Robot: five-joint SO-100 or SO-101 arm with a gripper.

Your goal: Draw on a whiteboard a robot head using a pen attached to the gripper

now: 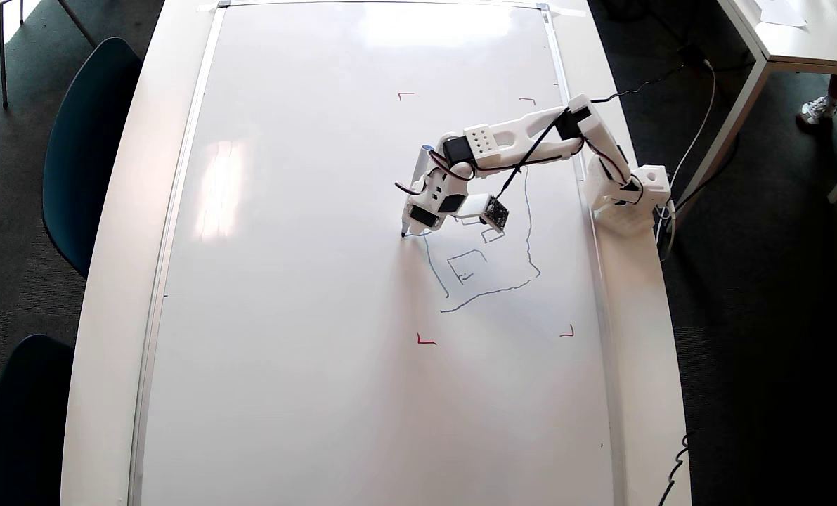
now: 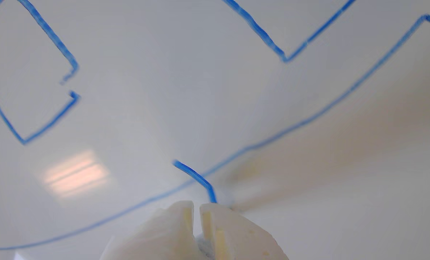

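The whiteboard (image 1: 284,281) covers most of the table in the overhead view. On it is the robot head (image 1: 492,289), a thin blue lopsided outline with small rectangles inside. The pen (image 1: 419,169) runs down the left side of the white gripper (image 1: 411,226); its blue end points up and its dark tip touches the board just outside the outline's left side. In the wrist view the gripper (image 2: 196,213) shows at the bottom edge, jaws shut with only a thin slit between them. A short blue stroke (image 2: 196,178) ends at the jaws, and a long blue curve (image 2: 301,122) crosses the board. The pen is hidden in this view.
Red corner marks (image 1: 425,341) (image 1: 567,332) (image 1: 405,95) frame the drawing area. The arm's base (image 1: 632,200) stands on the table's right rim with cables trailing off. Dark chairs (image 1: 88,140) sit along the left side, and another table (image 1: 797,35) stands at the upper right.
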